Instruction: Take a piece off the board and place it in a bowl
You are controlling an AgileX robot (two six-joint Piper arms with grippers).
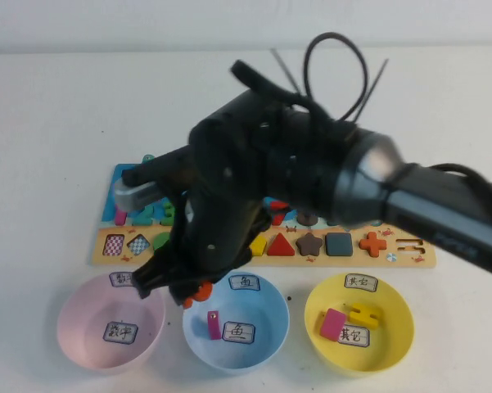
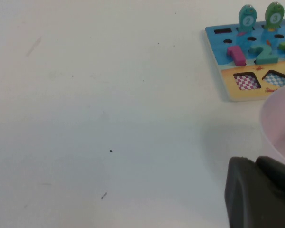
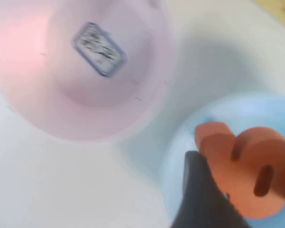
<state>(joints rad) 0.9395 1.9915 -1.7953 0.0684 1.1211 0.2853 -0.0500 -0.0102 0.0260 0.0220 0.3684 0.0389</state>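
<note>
Centrally, the right gripper (image 1: 188, 296) clamps an orange piece (image 1: 201, 290) between its fingers, above the blue bowl's (image 1: 266, 340) left rim, lower centre of the high view. Left gripper (image 2: 258, 192): beside the pink bowl (image 1: 82, 344), finger state cannot be told. Board (image 1: 409, 260) lies behind.

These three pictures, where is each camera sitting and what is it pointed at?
High view: raised on the robot's side, angled down at the wooden puzzle board and three plastic bowls; the right arm fills the middle, its right claw over the blue bowl.
Left wrist view: on the left arm, low over bare table; a dark part of the left claw shows.
Right wrist view: looks down past the claw gripping an orange piece.
Shared: the pink bowl appears in all three.
</note>
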